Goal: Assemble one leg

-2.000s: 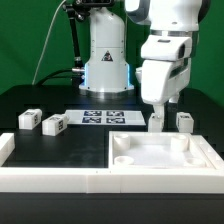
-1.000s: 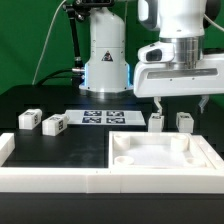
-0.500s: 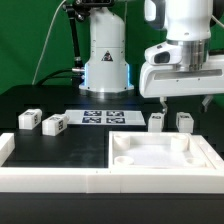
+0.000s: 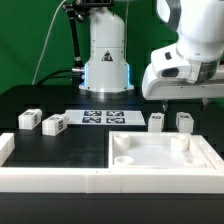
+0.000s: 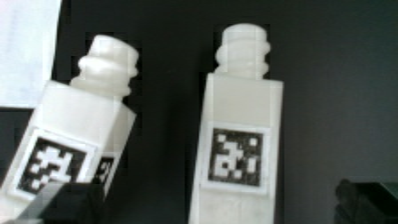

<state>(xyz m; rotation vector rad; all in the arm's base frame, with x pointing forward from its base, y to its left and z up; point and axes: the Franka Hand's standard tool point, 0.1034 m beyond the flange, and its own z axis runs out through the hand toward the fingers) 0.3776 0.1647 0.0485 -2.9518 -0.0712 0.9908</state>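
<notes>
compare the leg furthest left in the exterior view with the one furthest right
The leftmost leg lies on its side; the rightmost leg lies on its side too. The leftmost leg sits to the exterior view's left of the marker board; the rightmost leg lies behind the panel, beneath the open gripper. Both are small white tagged blocks, unheld.

exterior view's left: two legs [image 4: 28, 120] side by side | middle: marker board [image 4: 105, 117] | right: two more legs [image 4: 157, 121], behind panel [image 4: 160, 180]

White arm [image 4: 192, 28] high at the exterior view's right, gripper [image 4: 188, 102] tilted — fingers [image 5: 68, 200] spread wide apart
</notes>
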